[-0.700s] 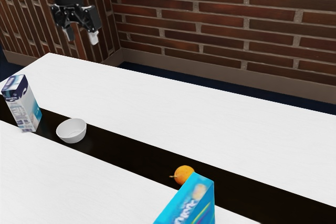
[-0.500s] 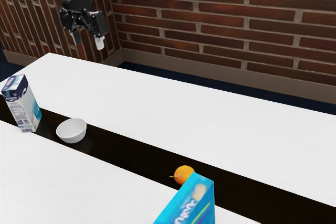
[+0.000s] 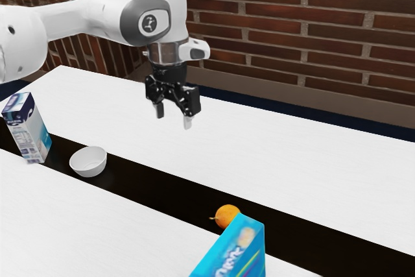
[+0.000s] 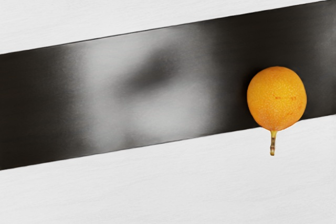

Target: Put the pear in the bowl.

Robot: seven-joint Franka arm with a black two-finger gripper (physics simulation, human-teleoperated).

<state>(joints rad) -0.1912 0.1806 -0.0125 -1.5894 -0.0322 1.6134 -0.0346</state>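
Black two-finger claw is held spread, its fingers apart, above the white tabletop, raised to the exterior view's left of the round, orange, thin-stemmed pear. The pear is supported by the glossy black strip and is partly hidden by the bright blue printed box. Well apart from the pear, leftward, the round white bowl is seen; farther that way, the upright white-and-blue carton. Beyond the pear, a red-brown brick wall is seen.

The blue box and carton bear unreadable lettering.
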